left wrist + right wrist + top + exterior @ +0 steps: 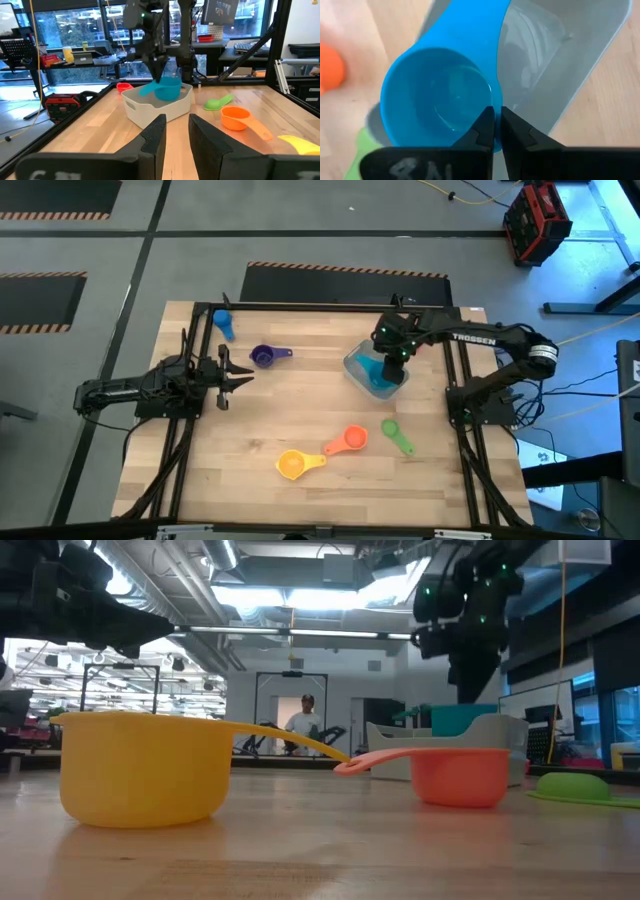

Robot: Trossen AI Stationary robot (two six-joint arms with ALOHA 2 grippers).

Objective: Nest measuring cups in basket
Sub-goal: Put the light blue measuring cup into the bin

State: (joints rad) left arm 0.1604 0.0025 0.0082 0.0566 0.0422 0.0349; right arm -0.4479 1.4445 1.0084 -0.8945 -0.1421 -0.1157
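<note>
Basket (358, 367), pale grey and opaque with rounded corners, sits right of the table's middle, the teal measuring cup (437, 95) hanging in it, its rim pinched by the closed right gripper (391, 362). Six cups show from above: teal, blue (222, 323), purple (264, 356), orange (349, 441), yellow (292, 465), green (395, 433). A red one (124, 87) lies behind the basket. The left gripper (238, 377) waits narrowly parted, empty, at the table's left edge.

Seven measuring cups (264, 356), one basket (358, 367).
</note>
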